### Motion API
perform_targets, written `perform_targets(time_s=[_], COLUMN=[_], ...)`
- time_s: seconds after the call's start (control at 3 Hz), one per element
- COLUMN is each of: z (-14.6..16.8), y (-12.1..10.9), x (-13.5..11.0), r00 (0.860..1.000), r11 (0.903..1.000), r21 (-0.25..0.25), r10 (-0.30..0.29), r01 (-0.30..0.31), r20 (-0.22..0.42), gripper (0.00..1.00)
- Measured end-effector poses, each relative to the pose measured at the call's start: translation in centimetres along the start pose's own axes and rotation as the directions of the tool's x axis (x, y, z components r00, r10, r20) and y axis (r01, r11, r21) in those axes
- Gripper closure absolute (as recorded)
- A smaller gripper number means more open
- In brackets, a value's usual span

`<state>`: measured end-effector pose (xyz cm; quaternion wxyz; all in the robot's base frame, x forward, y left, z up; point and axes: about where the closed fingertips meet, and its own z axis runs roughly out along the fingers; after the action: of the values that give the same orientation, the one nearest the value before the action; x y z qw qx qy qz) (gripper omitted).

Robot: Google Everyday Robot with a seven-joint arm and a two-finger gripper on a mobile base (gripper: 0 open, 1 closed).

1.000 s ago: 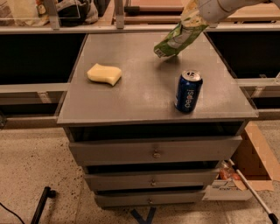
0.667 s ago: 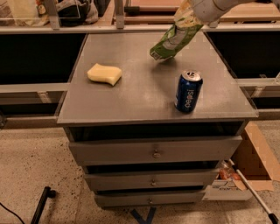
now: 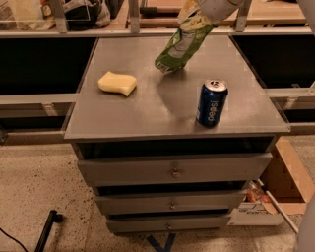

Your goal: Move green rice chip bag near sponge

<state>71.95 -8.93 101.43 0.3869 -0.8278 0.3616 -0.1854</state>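
The green rice chip bag (image 3: pixel 181 45) hangs tilted above the back middle of the grey cabinet top (image 3: pixel 147 118), its lower end close to the surface. My gripper (image 3: pixel 193 14) is at the top edge of the view, shut on the bag's upper end. The pale yellow sponge (image 3: pixel 117 82) lies on the left part of the top, to the left of the bag and a little nearer the front.
A blue Pepsi can (image 3: pixel 212 103) stands upright at the front right of the top. The cabinet has several drawers (image 3: pixel 172 170) below. A cardboard box (image 3: pixel 280 182) sits on the floor at right. Shelving and rails run behind.
My gripper has carried the bag leftward, toward the middle of the top and closer to the sponge. The can and the sponge have not moved.
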Motion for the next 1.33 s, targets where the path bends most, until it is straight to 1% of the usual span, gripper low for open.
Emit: perform_targets(time_s=[0.33,0.67,1.0,1.33], z=[0.4,1.0,1.7,2.1], y=[-1.2,-2.1,-2.3,-2.3], x=[-2.5,-4.9,-6.7,-7.5], r00=[0.996,0.986,0.98,0.978], r11=[0.9994,0.998,0.9956,0.9945], r21=[0.013,0.025,0.025,0.033], r10=[-0.032,-0.062,-0.093,-0.103], r01=[0.031,0.059,0.09,0.099], r20=[0.083,0.153,0.177,0.18], gripper=[1.0,1.0,1.0,1.0])
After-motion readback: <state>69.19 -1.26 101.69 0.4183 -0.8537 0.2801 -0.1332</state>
